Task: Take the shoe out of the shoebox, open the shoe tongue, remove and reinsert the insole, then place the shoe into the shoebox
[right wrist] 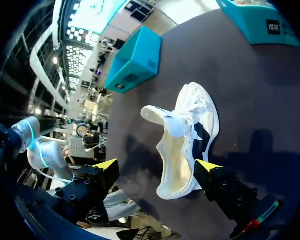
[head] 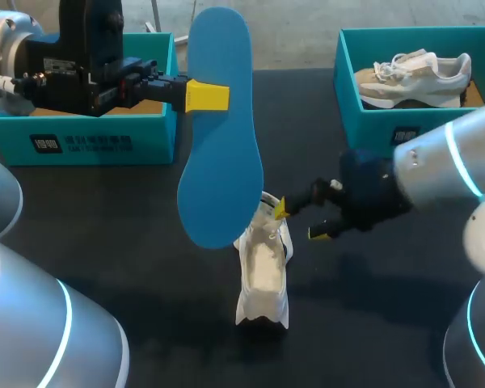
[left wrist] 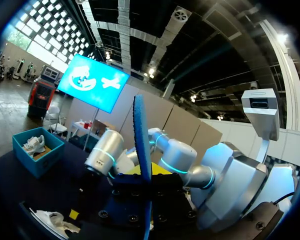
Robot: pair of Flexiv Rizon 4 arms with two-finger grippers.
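A blue insole (head: 218, 137) hangs upright above the table's middle, and my left gripper (head: 206, 95) is shut on its upper part from the left. In the left wrist view the insole (left wrist: 141, 140) shows edge-on between that gripper's fingers. Below it a white shoe (head: 265, 271) lies on the black table with its tongue pulled open. My right gripper (head: 299, 221) is open just right of the shoe's collar. In the right wrist view the shoe (right wrist: 187, 135) lies ahead of the right gripper (right wrist: 157, 165), its near end between the spread fingers, neither touching it.
A teal shoebox (head: 81, 137) stands at the back left, under my left arm. A second teal shoebox (head: 364, 105) at the back right holds another white shoe (head: 416, 77). Bare black table surrounds the shoe in front.
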